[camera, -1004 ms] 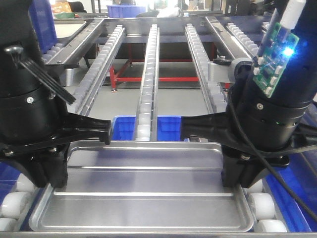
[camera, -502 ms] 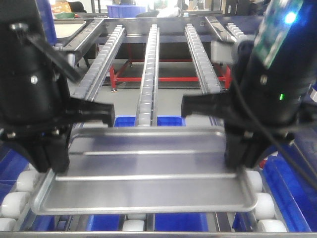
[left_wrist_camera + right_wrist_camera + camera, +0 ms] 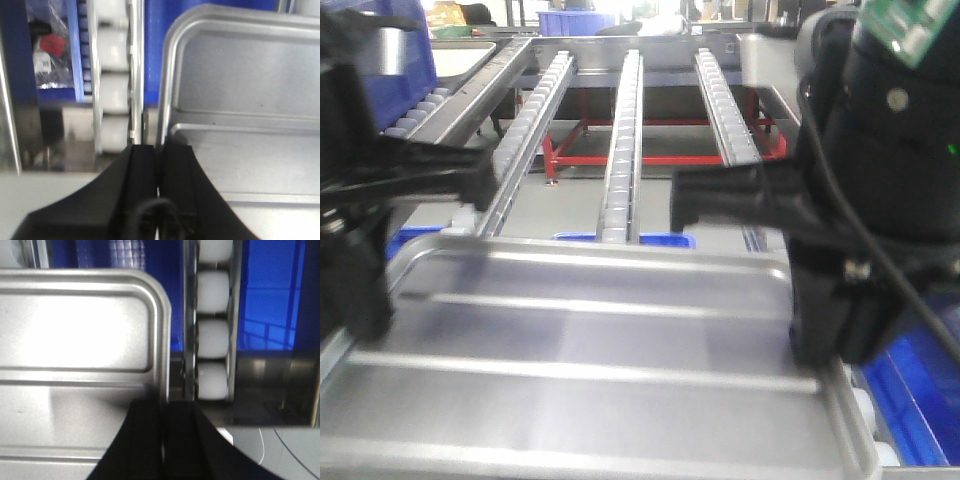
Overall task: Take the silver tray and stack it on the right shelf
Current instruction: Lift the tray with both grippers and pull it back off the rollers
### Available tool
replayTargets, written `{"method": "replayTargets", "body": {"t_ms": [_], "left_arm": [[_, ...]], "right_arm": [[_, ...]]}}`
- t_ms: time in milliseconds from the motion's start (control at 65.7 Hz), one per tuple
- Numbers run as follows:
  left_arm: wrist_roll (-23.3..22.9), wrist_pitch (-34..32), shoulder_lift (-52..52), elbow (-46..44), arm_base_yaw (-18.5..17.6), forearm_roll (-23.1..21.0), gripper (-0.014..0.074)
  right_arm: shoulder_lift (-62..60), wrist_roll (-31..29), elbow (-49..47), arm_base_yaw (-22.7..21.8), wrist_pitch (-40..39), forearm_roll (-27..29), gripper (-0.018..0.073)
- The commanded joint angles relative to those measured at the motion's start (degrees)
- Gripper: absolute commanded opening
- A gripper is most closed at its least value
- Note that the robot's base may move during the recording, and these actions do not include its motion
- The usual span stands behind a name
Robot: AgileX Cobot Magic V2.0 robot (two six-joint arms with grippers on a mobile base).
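- Was a steel-framed right shelf (image 3: 623,130), laid out in three rails of small white wheels (image 3: 112,55) toward 12 o'clock.
- Had the silver tray (image 3: 600,370) spanning its 6 o'clock end; could not tell contact with the wheels.
- Stood over grey floor (image 3: 570,200).

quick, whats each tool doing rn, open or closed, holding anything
left tool: closed on the left rim of the silver tray.
right tool: closed on the same tray's right rim.
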Motion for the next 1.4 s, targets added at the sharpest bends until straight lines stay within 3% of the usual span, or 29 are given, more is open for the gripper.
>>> {"method": "replayTargets", "body": {"t_ms": [0, 167, 335, 517, 1384], "left_arm": [[-4.1, -2.6, -4.6, 1.2, -2.3, -0.4, -0.01], [-8.9, -2.5, -8.3, 5.4, -6.1, 0.2, -0.01], [-15.9, -1.6, -8.8, 6.2, -12.5, 3.1, -0.0099], [-20.1, 1.0, -8.8, 6.2, -16.1, 4.3, -0.01], [-21.0, 1.2, -5.4, 4.1, -16.7, 4.6, -0.01]], "right_arm": [[-2.9, 2.5, -0.6, 2.1, -3.0, 0.5, 0.007], [-5.0, 9.2, 2.4, 6.1, -2.9, -1.4, 0.007], [-7.3, 17.2, 5.3, 11.1, 0.6, -5.4, 0.007], [-9.5, 18.4, 5.8, 13.5, 2.6, -6.8, 0.007], [-11.7, 16.8, 7.1, 13.4, 4.6, -7.9, 0.007]]}}
